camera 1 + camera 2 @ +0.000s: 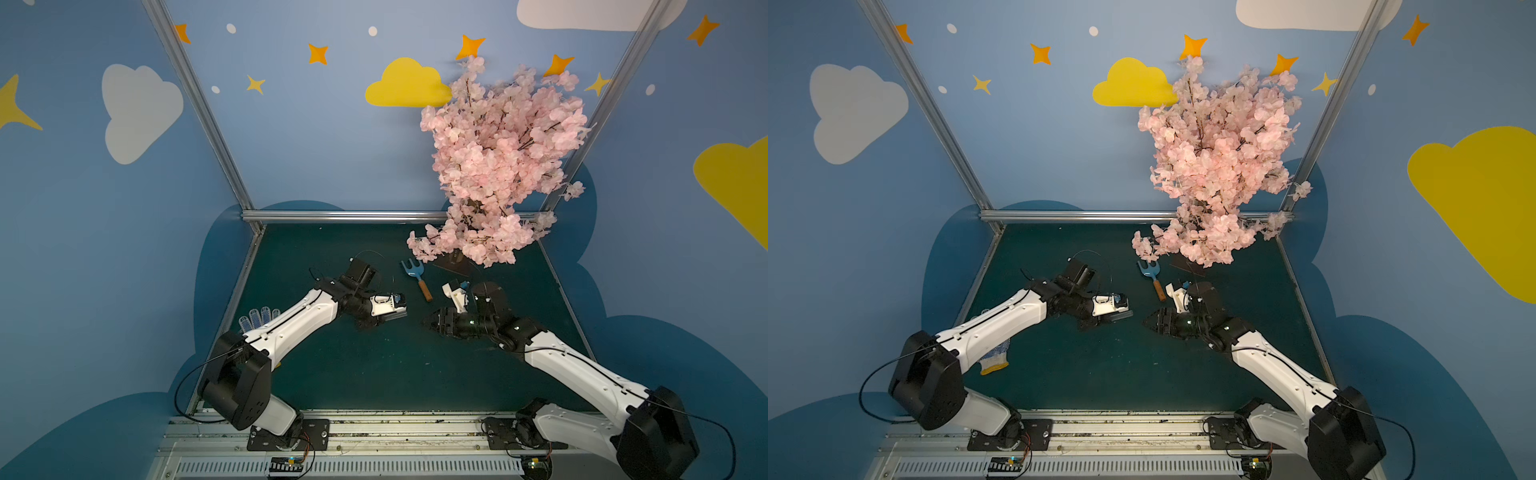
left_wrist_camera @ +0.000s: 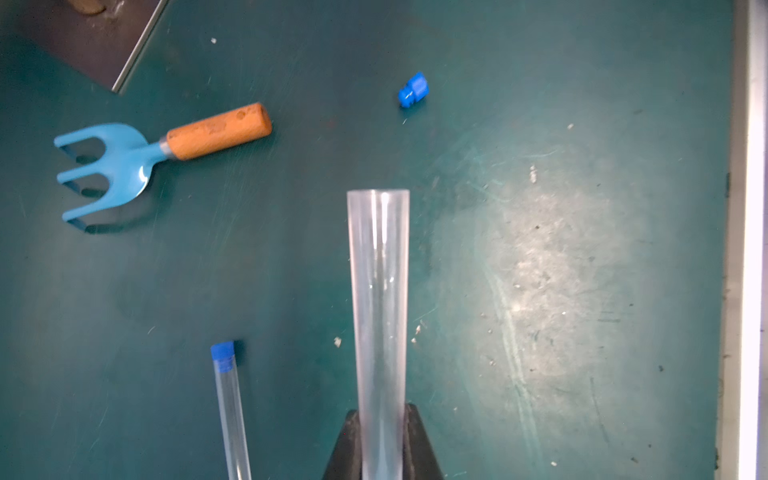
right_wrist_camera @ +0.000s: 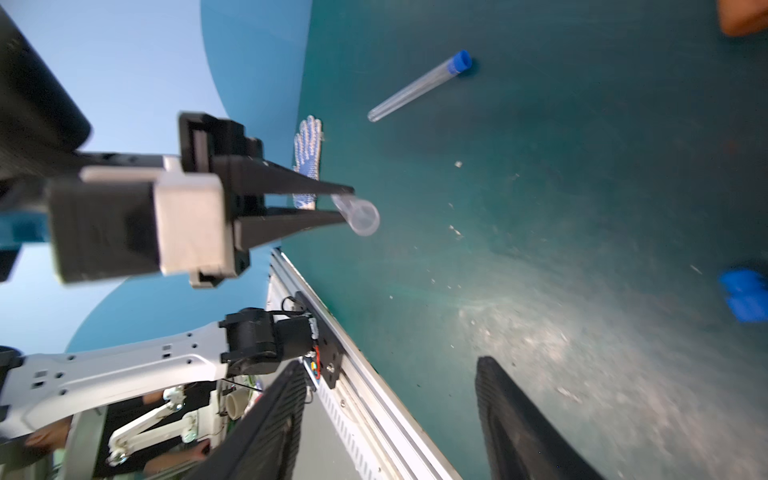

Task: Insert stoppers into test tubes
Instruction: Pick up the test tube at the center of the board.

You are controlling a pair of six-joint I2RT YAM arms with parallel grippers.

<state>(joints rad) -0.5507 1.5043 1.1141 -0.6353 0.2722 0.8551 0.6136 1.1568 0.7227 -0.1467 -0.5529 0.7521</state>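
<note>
Test tube (image 2: pixel 379 291) between left fingers (image 2: pixel 420 446)

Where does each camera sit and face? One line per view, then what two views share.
Top views: high over the near edge, looking down at the green table; the left arm and right arm show.
Left wrist: on the left arm, looking along the left gripper, shut on an open test tube.
Right wrist: on the right arm, facing the left arm; the open right gripper shows.
Shared: both wrist views show the stoppered tube and loose stopper.
</note>
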